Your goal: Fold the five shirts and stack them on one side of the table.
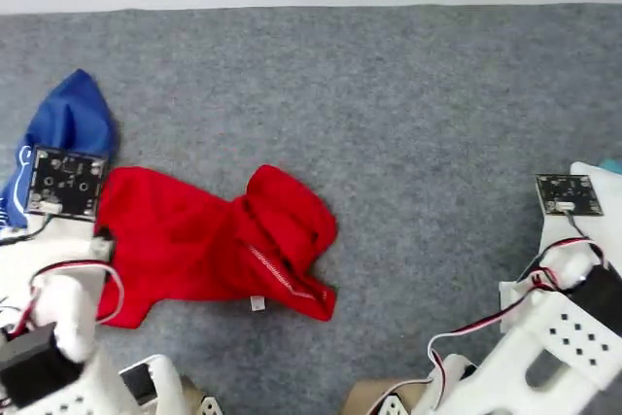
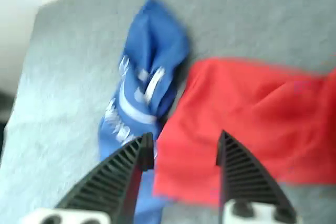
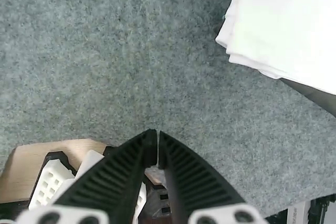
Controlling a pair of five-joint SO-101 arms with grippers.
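Folding of red shirt (image 1: pixel 214 240), crumpled beside blue shirt (image 1: pixel 63 128), pending: left gripper (image 2: pixel 185 137), jaws apart, over its edge, right gripper (image 3: pixel 157 134) closed empty near seemingly 1 white stack (image 3: pixel 283 19); next, grasp and flatten.

Three shirts across the table (image 1: pixel 418 94)
The middle shirt (image 1: pixel 204 245) lies left of centre; a second shirt (image 1: pixel 68 123) lies just beside it, farther left; a folded shirt (image 3: pixel 283 24) sits at the right edge.
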